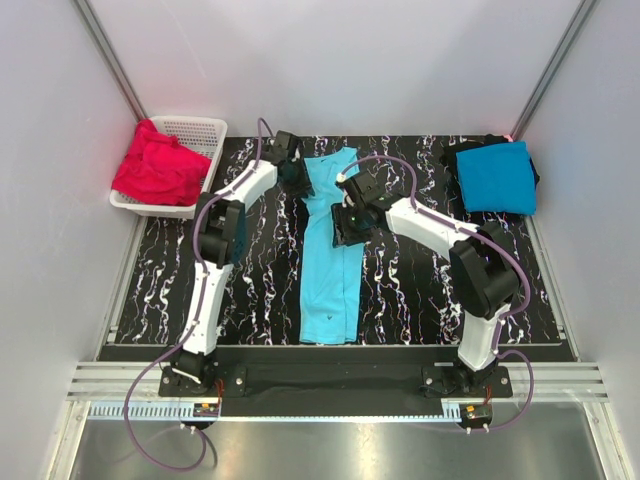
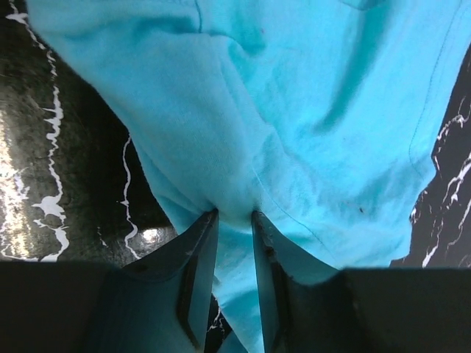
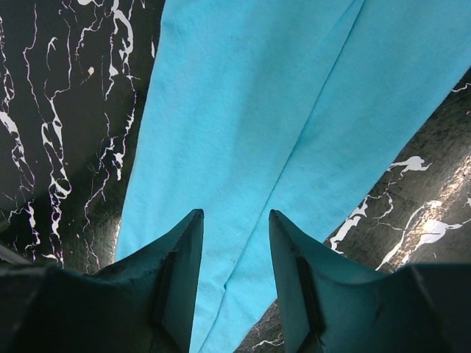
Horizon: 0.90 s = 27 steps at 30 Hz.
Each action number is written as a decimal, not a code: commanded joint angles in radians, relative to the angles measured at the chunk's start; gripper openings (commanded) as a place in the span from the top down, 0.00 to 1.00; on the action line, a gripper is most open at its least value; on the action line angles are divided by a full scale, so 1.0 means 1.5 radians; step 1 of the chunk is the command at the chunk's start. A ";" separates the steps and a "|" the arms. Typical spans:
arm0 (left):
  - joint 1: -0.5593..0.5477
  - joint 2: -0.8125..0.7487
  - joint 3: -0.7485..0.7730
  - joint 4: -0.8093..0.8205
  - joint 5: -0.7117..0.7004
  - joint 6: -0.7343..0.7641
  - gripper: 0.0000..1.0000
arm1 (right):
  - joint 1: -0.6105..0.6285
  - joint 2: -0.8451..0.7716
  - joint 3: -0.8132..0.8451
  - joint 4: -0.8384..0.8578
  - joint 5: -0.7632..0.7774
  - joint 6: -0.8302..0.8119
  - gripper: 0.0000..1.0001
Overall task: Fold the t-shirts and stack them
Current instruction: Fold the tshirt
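The black, white-veined table fills the floor of the cell. Down its middle lies the turquoise shirt, folded into a long narrow strip running from the near edge to the far side, between the two arms. Its far end is rumpled and wider.

At the far left corner sits a white basket, with red shirts heaped in it and spilling over its left rim. At the far right, a blue shirt lies folded flat, well apart from the strip. A black cloth shows from under its far and left edges.

The left gripper is at the strip's far left edge, its jaws nearly together and pinching a fold of turquoise fabric. The right gripper hangs over the strip's right side partway down, jaws spread with nothing between them. Whether its fingers touch the cloth I cannot tell.
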 commanded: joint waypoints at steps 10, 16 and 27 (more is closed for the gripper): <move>0.000 0.103 0.178 -0.047 -0.120 0.003 0.60 | 0.006 -0.068 -0.037 0.015 0.013 0.009 0.52; 0.009 0.118 0.204 -0.029 -0.124 0.012 0.57 | 0.006 -0.063 -0.038 0.010 0.035 0.011 0.53; 0.016 -0.068 -0.017 0.155 -0.108 0.070 0.57 | 0.006 -0.057 -0.002 0.007 0.083 0.006 0.52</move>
